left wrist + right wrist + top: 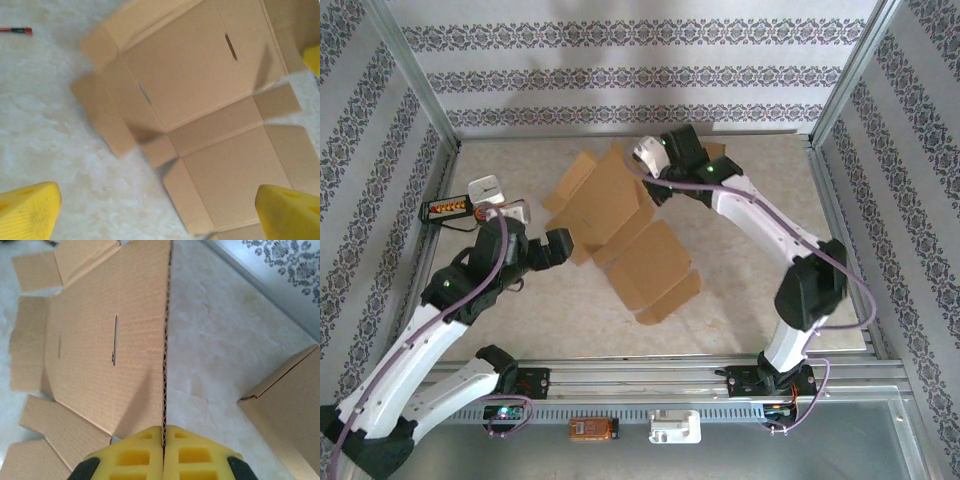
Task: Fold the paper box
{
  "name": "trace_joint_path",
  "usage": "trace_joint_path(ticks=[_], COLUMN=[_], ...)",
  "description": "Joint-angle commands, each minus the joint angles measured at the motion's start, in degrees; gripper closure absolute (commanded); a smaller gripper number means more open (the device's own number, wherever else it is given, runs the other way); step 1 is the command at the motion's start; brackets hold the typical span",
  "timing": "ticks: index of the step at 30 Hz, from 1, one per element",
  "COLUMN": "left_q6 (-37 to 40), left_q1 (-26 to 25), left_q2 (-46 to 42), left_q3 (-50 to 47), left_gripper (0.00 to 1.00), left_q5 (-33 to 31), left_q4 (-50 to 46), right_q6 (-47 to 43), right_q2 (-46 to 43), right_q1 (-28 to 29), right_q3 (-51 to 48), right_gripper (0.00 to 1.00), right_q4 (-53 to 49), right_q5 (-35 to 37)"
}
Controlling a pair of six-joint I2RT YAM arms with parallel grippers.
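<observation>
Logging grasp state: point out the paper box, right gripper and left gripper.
paper box [607,208], top external view, centre panel.
right gripper [164,432], right wrist view, between shut fingertips.
left gripper [157,200], left wrist view, between open fingertips.

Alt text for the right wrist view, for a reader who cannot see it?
The yellow-fingered right gripper is shut on the edge of a brown corrugated cardboard box blank, its slotted panel and flaps spreading left over a pale mottled tabletop. A second brown cardboard piece sits at lower right.

White plug [486,188], black bar [448,208], marbled table [750,300]
</observation>
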Motion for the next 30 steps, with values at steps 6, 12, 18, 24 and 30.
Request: trace_joint_path(ticks=[6, 12, 18, 24, 30], left_q6=[19.1, 19.3, 12.7, 4.0, 1.7], left_q1=[17.1, 26.5, 27.6, 27.8, 29.0], left_q2=[11.9, 21.6, 29.3, 31.9, 31.4], left_q3=[3.0, 0.0, -4.5, -9.1, -12.7], left_gripper=[0.01, 0.11, 0.28, 0.41, 0.32], left_q5=[24.6, 39.6, 43.7, 41.4, 38.4], left_q4=[-3.2, 4.3, 9.8, 14.9, 21.5], right_q6=[-7.1, -6.3, -5.9, -5.2, -4.8], right_q2=[-6.7, -7.4, -7.3, -7.1, -6.7], right_q1=[0.1, -0.5, -1.1, -1.7, -1.7], right_q3=[-16.6, -18.0, -18.5, -18.8, -18.8], right_gripper=[1.00, 1.00, 1.00, 1.00, 1.00], right_q4=[6.8, 7.1, 8.1, 10.0, 10.3], right_q5=[-4.7, -5.8, -5.1, -4.7, -5.3])
